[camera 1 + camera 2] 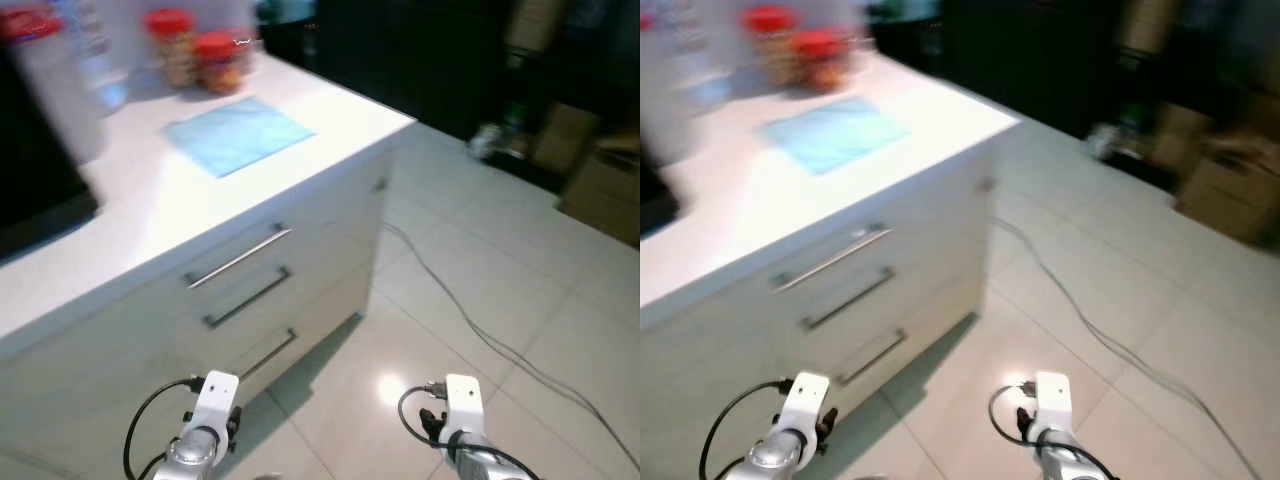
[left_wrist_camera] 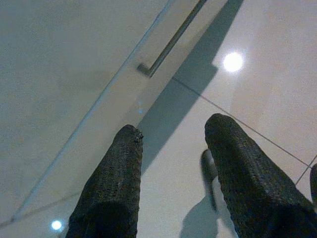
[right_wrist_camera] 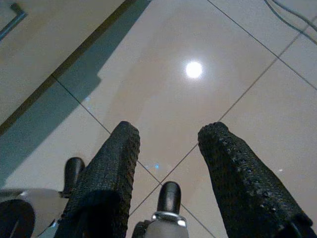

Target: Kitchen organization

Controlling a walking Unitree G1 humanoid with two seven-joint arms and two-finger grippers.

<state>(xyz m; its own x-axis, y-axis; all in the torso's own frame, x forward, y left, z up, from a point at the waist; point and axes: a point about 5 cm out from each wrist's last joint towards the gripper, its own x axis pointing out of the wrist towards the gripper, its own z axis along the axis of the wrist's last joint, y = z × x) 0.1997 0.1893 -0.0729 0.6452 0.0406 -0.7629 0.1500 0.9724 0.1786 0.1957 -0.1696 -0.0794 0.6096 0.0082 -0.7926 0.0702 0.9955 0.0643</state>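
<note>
Blue cloth [image 1: 238, 134] on counter [image 1: 180, 205]; spread left gripper [image 2: 171, 136] over floor tiles [image 2: 257, 94]

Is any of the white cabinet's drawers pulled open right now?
No, the three metal bar handles sit on fronts that lie flush in the white cabinet, so all drawers are closed.

Motion blur smears both eye views, worst at the far end of the white counter [image 1: 200, 200], where the red-lidded jars [image 1: 200, 50] dissolve into streaks. The room beyond lies dark and underexposed. An overhead lamp glares as a round hot spot on the glossy floor tiles [image 3: 194, 69], repeated in each wrist view. The cabinet [image 2: 59, 74] throws a sharp, dark shadow across the tiles. Wrist pictures are crisp, unevenly lit, the near black fingers [image 2: 114, 183] slightly soft and shaded underneath.
</note>
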